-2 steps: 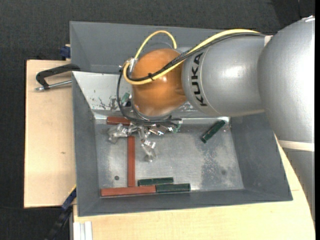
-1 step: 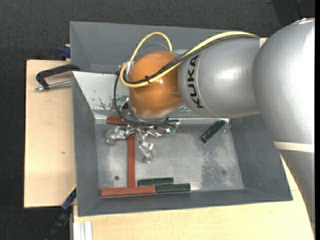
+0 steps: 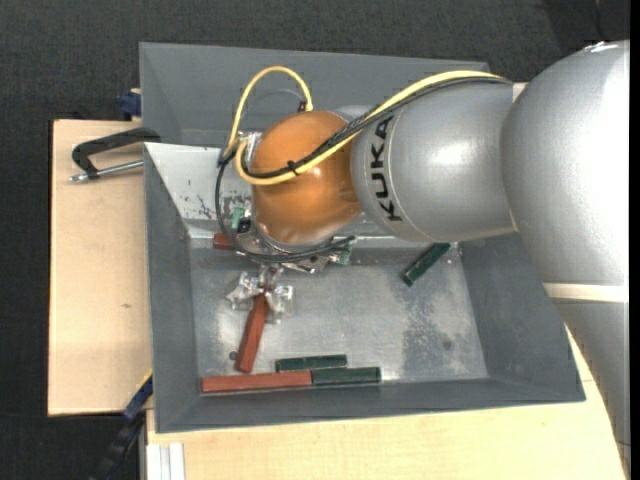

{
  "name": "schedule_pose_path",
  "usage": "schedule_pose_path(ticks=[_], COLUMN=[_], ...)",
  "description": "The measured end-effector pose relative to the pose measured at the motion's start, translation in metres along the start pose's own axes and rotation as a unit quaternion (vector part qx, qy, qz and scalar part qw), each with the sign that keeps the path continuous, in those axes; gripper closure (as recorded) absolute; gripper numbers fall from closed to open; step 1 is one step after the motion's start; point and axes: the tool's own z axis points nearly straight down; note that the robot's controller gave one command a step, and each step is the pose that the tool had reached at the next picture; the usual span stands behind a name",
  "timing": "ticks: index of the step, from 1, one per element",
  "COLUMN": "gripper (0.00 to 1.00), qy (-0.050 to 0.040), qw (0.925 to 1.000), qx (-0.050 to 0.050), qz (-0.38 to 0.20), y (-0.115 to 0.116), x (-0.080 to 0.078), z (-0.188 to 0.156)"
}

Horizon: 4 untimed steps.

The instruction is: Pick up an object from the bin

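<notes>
My gripper hangs below the orange wrist cover, low over the left middle of the bin floor. Its metal fingertips stand apart, open, on either side of the upper end of a short red-brown stick. The stick lies slanted on the floor and runs down-left from the gripper. Whether the pads touch it I cannot tell. Just beyond the stick's lower end, a long red-brown bar lies along the front wall, with a dark green bar to its right.
A second dark green bar lies just behind the right end of the red-brown bar at the front wall. Another dark green piece lies tilted at the right, under the arm. A small red-brown end peeks out left of the wrist cover.
</notes>
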Motion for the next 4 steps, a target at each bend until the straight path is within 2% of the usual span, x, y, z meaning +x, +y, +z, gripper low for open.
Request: schedule_pose_path(ticks=[1,2,3,4], gripper=[1.0,1.0,1.0,1.0], qy=[0.0001,-0.0011,-0.001,-0.0014], qw=[1.0,0.9999,0.9999,0.9595], qx=[0.0,0.001,0.001,0.003], qz=[0.0,-0.01,-0.011,-0.282], y=[0.0,-0.007,-0.007,-0.003], x=[0.0,0.027,0.027,0.027], z=[0.0,-0.128,-0.128,-0.258])
